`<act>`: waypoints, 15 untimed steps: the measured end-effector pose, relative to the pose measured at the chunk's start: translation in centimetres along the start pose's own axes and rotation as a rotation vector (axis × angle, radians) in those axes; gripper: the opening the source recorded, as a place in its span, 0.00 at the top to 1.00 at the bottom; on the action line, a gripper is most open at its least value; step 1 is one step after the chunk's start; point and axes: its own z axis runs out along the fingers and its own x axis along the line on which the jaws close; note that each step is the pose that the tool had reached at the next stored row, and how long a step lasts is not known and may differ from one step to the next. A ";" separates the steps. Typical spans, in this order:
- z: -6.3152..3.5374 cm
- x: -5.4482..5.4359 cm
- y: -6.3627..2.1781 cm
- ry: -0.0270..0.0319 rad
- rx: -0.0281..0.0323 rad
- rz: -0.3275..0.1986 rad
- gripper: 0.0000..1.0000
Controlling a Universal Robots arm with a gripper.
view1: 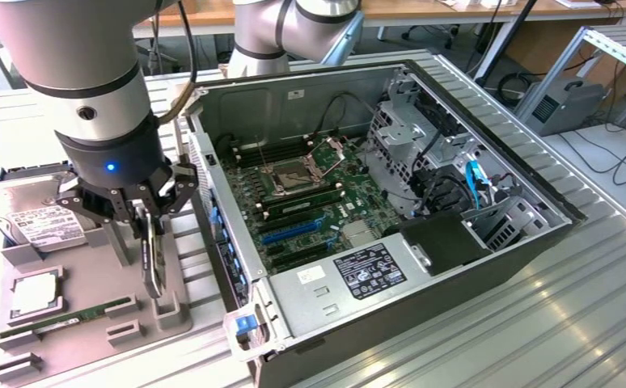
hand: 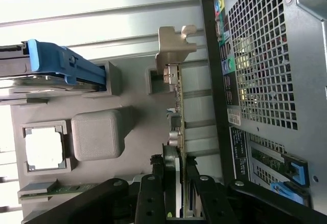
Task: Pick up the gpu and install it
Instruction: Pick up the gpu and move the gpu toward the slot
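Note:
The gpu point(view1: 154, 263) is a thin dark card held on edge above the grey holder tray point(view1: 86, 283), just beside the open computer case point(view1: 399, 202). In the wrist view the gpu point(hand: 176, 106) runs away from the camera, with its silver bracket point(hand: 173, 42) at the far end. My gripper point(view1: 145, 214) reaches down over the card's top edge. Its black fingers point(hand: 153, 193) press against both faces of the card, so the gripper point(hand: 176, 183) is shut on it. The card's lower edge looks higher than the holder slot.
The holder tray carries a hard drive point(view1: 32, 210) with a blue rail point(hand: 61, 63), a processor chip point(view1: 32, 295) and a green memory stick point(view1: 70, 318). Inside the case the motherboard point(view1: 302, 202) lies exposed with blue slots point(view1: 291, 233). The case's rear panel point(hand: 265, 55) stands close beside the card.

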 end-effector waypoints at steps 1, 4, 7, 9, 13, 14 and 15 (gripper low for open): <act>-0.04 0.0 0.00 0.0000 0.0000 0.000 0.72; -0.18 0.0 0.01 0.0000 0.0000 0.000 0.72; -0.32 0.0 0.01 0.0000 0.0001 0.000 0.72; -0.41 0.0 0.02 0.0000 0.0000 0.000 0.72; -0.62 0.0 0.03 0.0000 0.0000 0.000 0.72; -0.66 0.0 0.03 0.0000 0.0000 0.000 0.72; -0.71 0.0 0.03 0.0000 0.0000 0.000 0.72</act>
